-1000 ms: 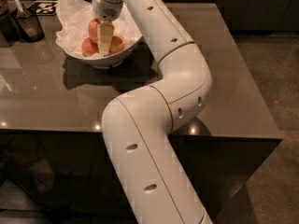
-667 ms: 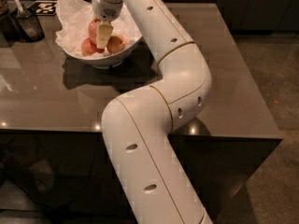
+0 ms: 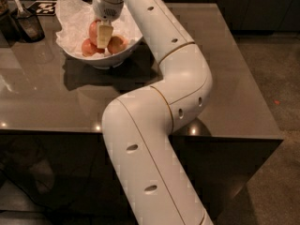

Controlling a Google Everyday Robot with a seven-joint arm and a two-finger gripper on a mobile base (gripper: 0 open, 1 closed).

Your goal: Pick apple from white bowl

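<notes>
Camera view, and nearest us the big white arm (image 3: 154, 139) comes up from 6 o'clock, folds at the elbow over the dark table (image 3: 234, 78), and reaches away toward 11 o'clock. That's where the action is: the white bowl (image 3: 110, 60) sits on the table's far left, lined with crumpled paper (image 3: 75, 13), and the end effector (image 3: 104, 35) is down inside it, slanting down among the fruit. The apple (image 3: 95, 28), the pinkish one on the far side of the pile, sits right against the end effector at its 10 o'clock, partly hidden behind it. Whether the end effector has closed on that apple I cannot tell from this angle. Two more fruits crowd in: a second apple (image 3: 88, 47) at 7 o'clock of the end effector and a third apple (image 3: 118, 44) at 4 o'clock, both just beside it. So this looks like the grasp itself, and the key will be a centred, firm hold across the widest part of the round skin, because a smooth apple will squirt out of a glancing pinch. Then a straight vertical lift, slow, so the neighbours aren't dragged and the paper doesn't snag and ride up. Beyond the bowl at 10 o'clock stands a dark cup (image 3: 28, 26), well apart, no trouble there.
</notes>
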